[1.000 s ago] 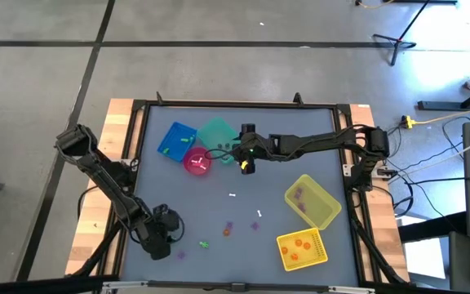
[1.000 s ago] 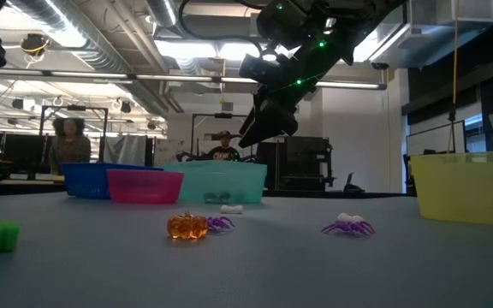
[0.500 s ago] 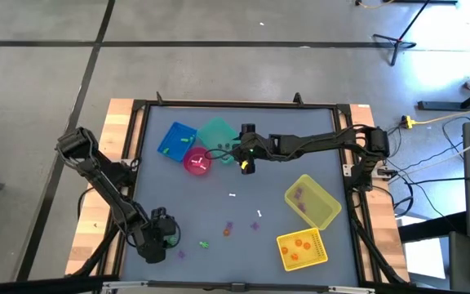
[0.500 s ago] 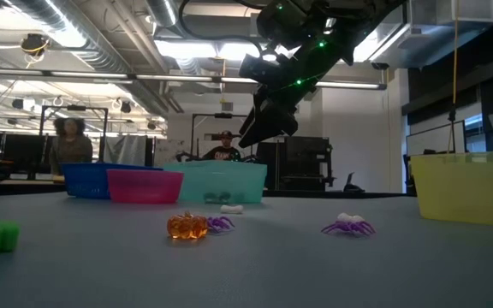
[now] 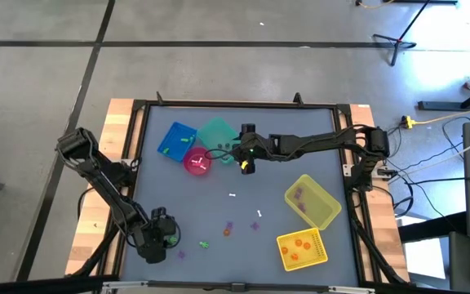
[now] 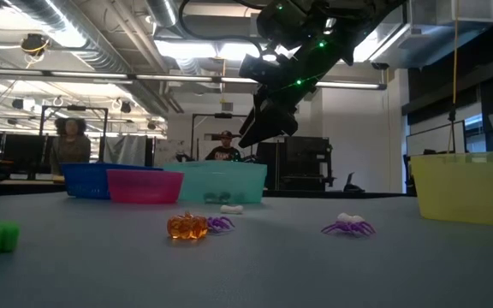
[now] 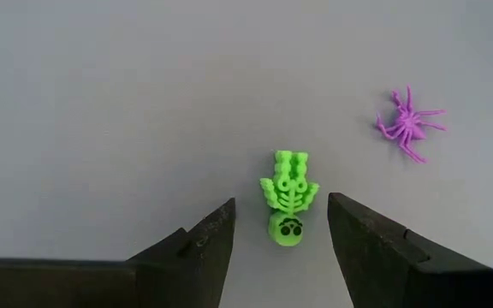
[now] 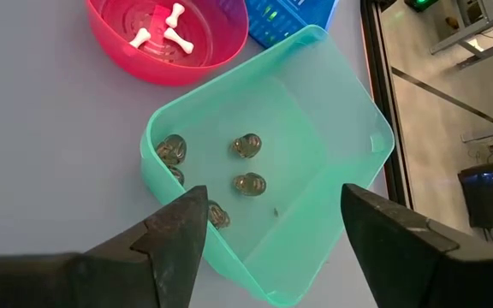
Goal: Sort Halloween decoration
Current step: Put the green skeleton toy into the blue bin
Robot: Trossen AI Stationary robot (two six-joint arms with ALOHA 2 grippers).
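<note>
left gripper over a green skeleton, right gripper over the teal bin

my left gripper (image 7: pixel 281 235) hovers at the table's near left, fingers apart, straddling a green skeleton (image 7: pixel 289 199) that lies flat on the grey table (image 5: pixel 243 184). in the wrist view the skull sits in the gap between the fingertips and the rib end lies farther out, so its long axis runs along my reach, not across the jaws. i judge it light, stiff moulded plastic, smooth and apt to skid or tip if pinched off-centre; i would close on the flat sides of the ribcage or the skull, low to the table. a purple spider (image 7: pixel 407 125) lies near it, apart from both fingers; its thin legs look bendy.

my right gripper (image 8: pixel 272 227) hangs above the teal bin (image 8: pixel 349 154) at the far middle, fingers wide apart and empty. dark round trinkets (image 8: pixel 248 145) lie in that bin; white bones (image 8: pixel 165 26) lie in the pink bin (image 8: pixel 221 51) just beside it. an orange pumpkin (image 6: pixel 187 226) and other pieces lie loose mid-table, unsorted.
</note>
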